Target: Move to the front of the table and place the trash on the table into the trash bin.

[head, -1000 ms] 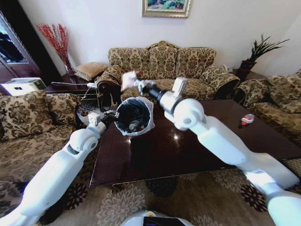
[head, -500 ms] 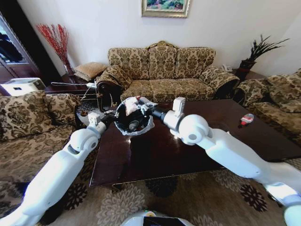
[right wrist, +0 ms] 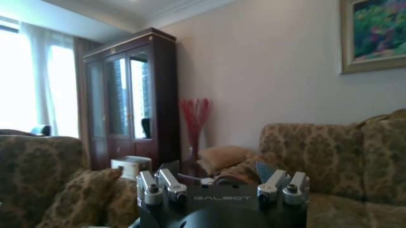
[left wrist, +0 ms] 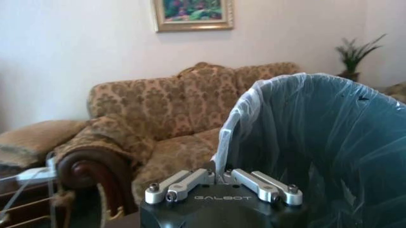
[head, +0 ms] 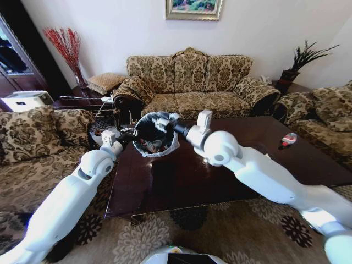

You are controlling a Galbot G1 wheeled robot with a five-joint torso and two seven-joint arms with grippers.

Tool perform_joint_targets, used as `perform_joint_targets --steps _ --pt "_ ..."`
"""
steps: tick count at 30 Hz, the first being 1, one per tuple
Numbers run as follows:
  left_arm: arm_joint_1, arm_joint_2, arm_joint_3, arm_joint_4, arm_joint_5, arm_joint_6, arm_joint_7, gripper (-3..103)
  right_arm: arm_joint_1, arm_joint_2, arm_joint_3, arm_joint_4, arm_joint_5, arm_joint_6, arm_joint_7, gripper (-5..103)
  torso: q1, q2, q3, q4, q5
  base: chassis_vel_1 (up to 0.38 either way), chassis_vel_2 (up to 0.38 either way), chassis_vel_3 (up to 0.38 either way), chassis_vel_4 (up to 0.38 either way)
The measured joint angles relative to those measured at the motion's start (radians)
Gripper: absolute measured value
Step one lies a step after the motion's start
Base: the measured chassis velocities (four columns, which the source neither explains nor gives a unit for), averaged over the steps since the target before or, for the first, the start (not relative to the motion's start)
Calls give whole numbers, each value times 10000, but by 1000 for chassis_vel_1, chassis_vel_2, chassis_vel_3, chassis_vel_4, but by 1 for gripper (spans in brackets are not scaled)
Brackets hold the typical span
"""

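Left wrist view: left gripper [left wrist: 223, 176], lettered GALBOT, is pinching the trash bin [left wrist: 317, 142] rim.
Right gripper [right wrist: 223, 183], also marked GALBOT, is hanging with fingers spread, empty, over the bin above the table [head: 231, 170].

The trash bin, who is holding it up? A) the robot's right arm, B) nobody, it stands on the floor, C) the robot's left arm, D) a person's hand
C. The left gripper has its jaws shut on the rim of the trash bin, holding it tilted over the table, while the right gripper sits open at the bin's mouth.
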Motion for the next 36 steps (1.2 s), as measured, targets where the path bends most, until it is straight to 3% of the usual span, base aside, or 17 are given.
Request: perform_joint_targets --steps 5,7,9,12,20,27,36 --pt "114 72 -390 -112 17 181 -440 2 -765 -1158 1083 -296 -851 -68 261 95 0 0 0 -2 4 0 0 0 0" --pt "190 73 -527 -182 -5 188 -479 2 -1250 -1452 1557 -413 -1154 -189 275 99 0 0 0 0 1 0 0 0 0" --pt "285 76 -646 -276 -52 204 -504 2 -1842 -1665 2092 -514 -1463 -308 300 100 0 0 0 1 0 0 0 0 0" --pt "422 91 -760 -492 -144 287 -543 2 -3971 -1997 3742 -767 -2282 -458 252 100 -1 0 0 -6 9 0 0 0 0" --pt "608 46 -745 -756 -196 304 -798 2 -6615 -1763 5757 -892 -3374 -473 8 100 -1 0 0 3 0 -8 -4 13 5" --pt "668 166 -621 -983 -221 304 -806 2 -7291 -1488 6207 -962 -3667 -476 -2 100 -1 0 0 2 -2 -81 -70 87 73" --pt "783 239 -696 -1153 -361 304 -821 2 -7090 -1192 5878 -1226 -3839 -397 30 100 1 0 1 -5 1 -214 -220 212 222"
